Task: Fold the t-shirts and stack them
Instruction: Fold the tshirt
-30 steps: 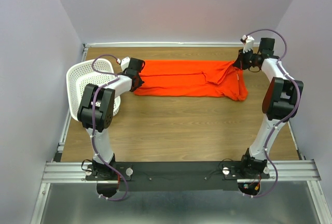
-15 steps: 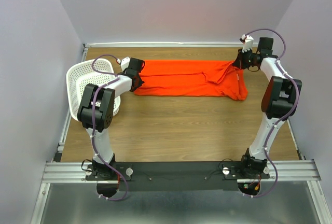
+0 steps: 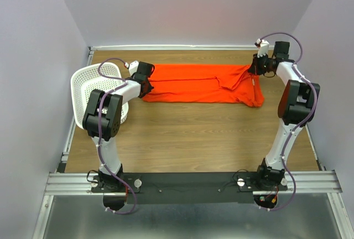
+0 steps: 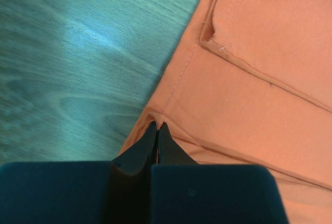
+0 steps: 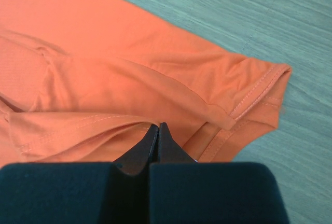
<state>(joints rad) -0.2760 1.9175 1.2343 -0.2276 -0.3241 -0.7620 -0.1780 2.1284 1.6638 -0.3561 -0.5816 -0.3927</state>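
Observation:
The orange-red t-shirt lies folded into a long band across the back of the table. My left gripper is at its left end. In the left wrist view the jaws are shut, pinching the shirt's hemmed edge where it meets the wood. My right gripper is at the shirt's right end, near the sleeve. In the right wrist view the jaws are shut on a fold of the cloth, with the sleeve hem just to the right. A small white tag shows by my right gripper.
A white perforated basket stands tipped at the table's left edge, just left of my left arm. The back wall and a metal rail run close behind the shirt. The right wall is near my right arm.
My right wrist has edged slightly left. The shirt and the left arm have not visibly moved.

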